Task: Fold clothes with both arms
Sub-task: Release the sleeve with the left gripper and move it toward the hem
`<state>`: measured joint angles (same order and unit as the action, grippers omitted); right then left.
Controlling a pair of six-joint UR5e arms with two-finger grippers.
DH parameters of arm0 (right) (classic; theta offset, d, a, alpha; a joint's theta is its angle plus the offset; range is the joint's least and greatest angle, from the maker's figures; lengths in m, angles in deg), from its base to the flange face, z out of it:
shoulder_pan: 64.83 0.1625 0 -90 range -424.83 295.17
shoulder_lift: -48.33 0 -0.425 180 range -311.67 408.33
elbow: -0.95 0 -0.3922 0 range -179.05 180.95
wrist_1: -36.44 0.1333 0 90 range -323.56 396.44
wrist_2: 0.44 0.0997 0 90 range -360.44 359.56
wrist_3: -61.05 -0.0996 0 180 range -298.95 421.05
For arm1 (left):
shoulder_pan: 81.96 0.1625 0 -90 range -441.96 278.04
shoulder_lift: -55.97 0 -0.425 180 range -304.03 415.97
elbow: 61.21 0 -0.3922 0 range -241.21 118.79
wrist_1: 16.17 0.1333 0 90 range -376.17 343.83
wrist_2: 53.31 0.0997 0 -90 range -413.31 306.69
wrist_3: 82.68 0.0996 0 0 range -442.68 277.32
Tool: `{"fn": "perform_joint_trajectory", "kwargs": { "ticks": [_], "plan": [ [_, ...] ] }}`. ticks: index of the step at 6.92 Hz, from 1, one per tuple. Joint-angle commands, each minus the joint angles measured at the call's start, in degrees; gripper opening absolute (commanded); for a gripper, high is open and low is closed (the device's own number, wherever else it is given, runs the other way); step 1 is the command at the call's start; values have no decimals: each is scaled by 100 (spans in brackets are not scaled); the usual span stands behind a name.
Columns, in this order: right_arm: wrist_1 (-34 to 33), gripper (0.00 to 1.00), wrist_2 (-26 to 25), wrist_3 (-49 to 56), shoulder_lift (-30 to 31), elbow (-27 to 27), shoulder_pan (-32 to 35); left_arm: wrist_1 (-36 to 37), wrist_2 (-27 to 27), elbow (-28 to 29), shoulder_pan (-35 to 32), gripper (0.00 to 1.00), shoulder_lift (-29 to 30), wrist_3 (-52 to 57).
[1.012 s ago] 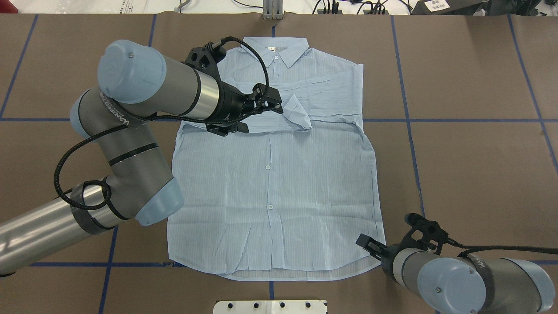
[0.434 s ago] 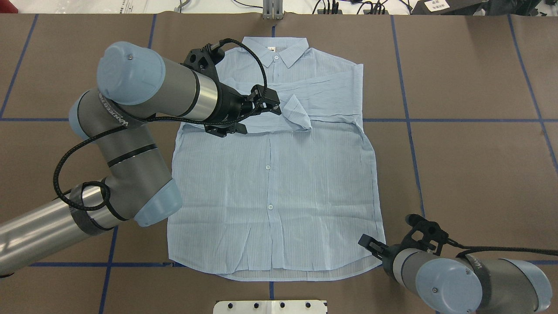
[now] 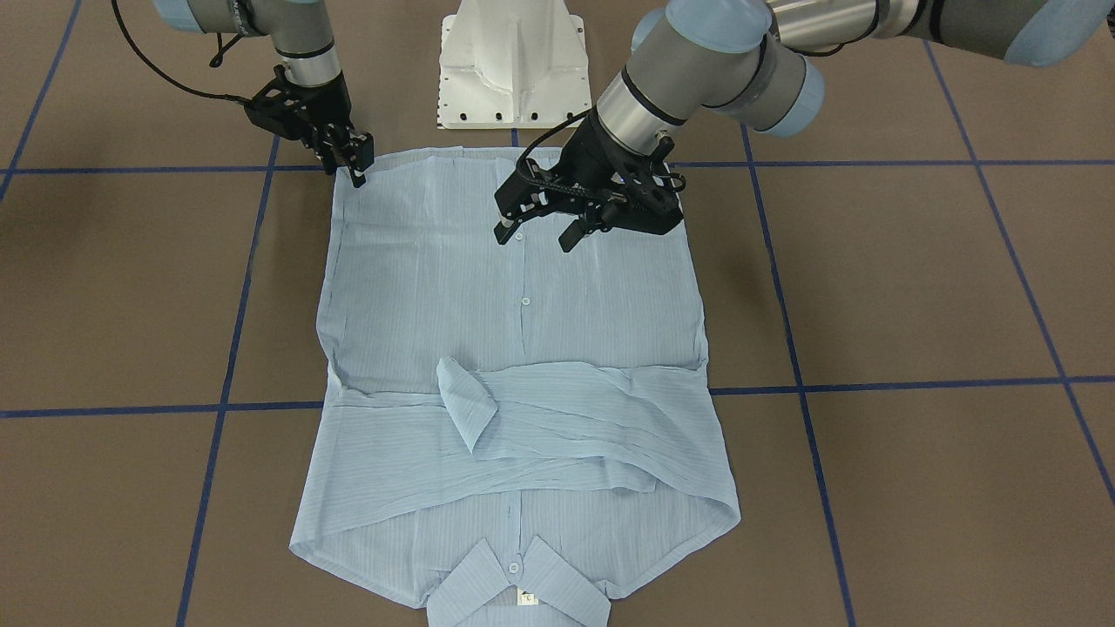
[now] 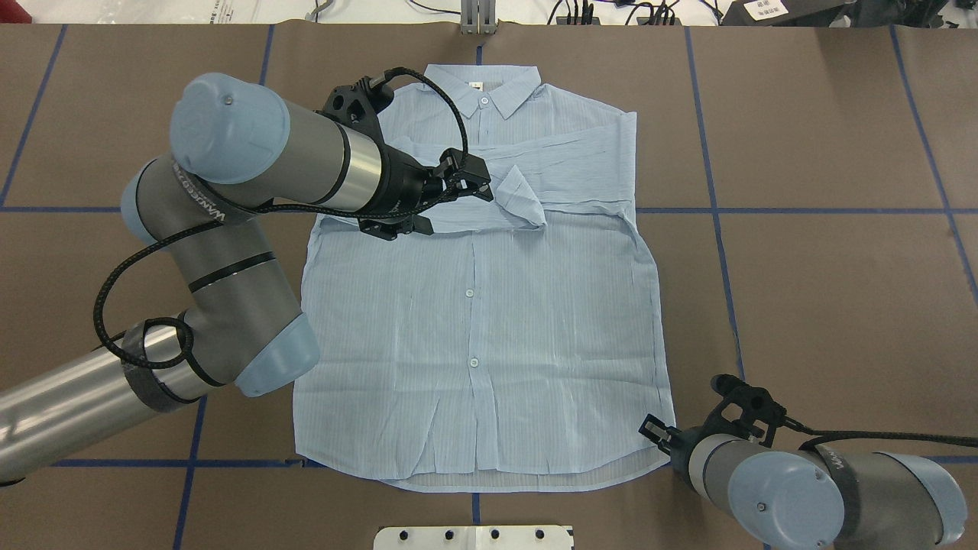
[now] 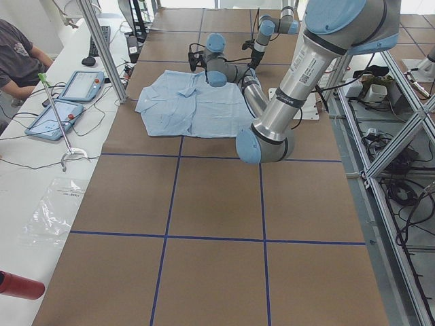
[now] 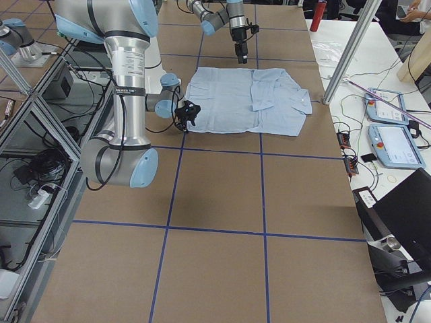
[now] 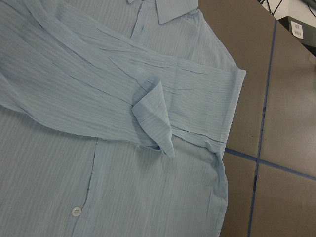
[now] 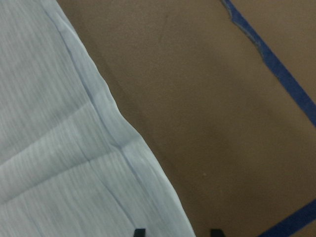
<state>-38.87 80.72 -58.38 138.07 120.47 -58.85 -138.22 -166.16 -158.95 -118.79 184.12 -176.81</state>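
Left tool (image 3: 533, 235) hangs wide, empty, over the shirt (image 3: 523, 331) with its curled cuff (image 4: 523, 197). Right tool (image 3: 355, 167), parted, straddles the hem corner (image 8: 163, 207) on the surface (image 3: 915, 287) near the white base (image 3: 510, 61).

Mid-frame, the thin light-blue shirt (image 4: 489, 344) shows fine stripes and small white buttons (image 4: 469, 292). The flat brown bench (image 4: 825, 305) bears a dark-blue line grid (image 4: 833, 211). The silver-grey jointed left arm (image 4: 306, 153) and right arm (image 4: 886, 473) carry pale-blue caps.

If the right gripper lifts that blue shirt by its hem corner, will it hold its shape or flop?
Likely floppy: the shirt lies flat with fine wrinkles, and one cuff curls over itself. Probably light, since the cloth looks thin. The folded sleeves may well slip loose.
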Motion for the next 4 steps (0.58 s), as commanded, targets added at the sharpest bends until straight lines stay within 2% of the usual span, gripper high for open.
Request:
{"fn": "perform_joint_trajectory", "kwargs": {
  "ticks": [1,2,3,4],
  "plan": [
    [0,0,13,7,61,0,9,-3,0,0,0,99,-1,0],
    [0,0,66,7,96,192,52,6,9,9,18,99,-10,-9],
    [0,0,84,7,262,551,70,6,26,-34,26,99,-314,-26],
    [0,0,84,7,290,641,79,101,453,-313,261,99,-761,-61]
  ]
}}
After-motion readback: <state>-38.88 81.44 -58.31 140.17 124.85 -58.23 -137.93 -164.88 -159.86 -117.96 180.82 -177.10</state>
